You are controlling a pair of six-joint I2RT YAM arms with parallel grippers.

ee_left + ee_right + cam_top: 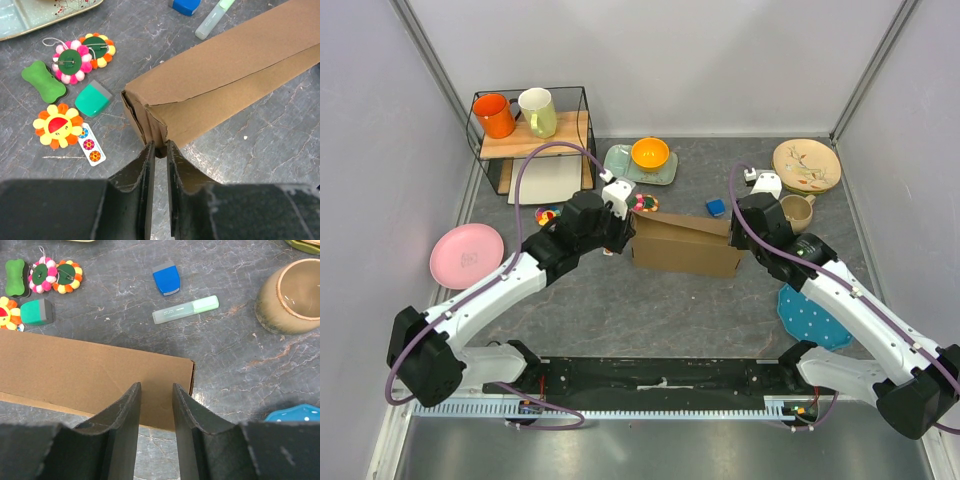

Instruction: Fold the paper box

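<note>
Box (685,248) seen folded up, left gripper (160,148) narrowed onto its corner edge, right gripper (156,390) held part open over its other end, only the corner gripped.

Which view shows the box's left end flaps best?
Left wrist: the box end is close up, flaps creased, left gripper pinching its corner. Top shows the whole box small; right wrist shows only its right end's top.

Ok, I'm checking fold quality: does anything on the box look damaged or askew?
Yes: the paper box is crumpled at one end, its layers buckled and creased where the left tool pinches the corner. The long seam also gapes slightly.
</note>
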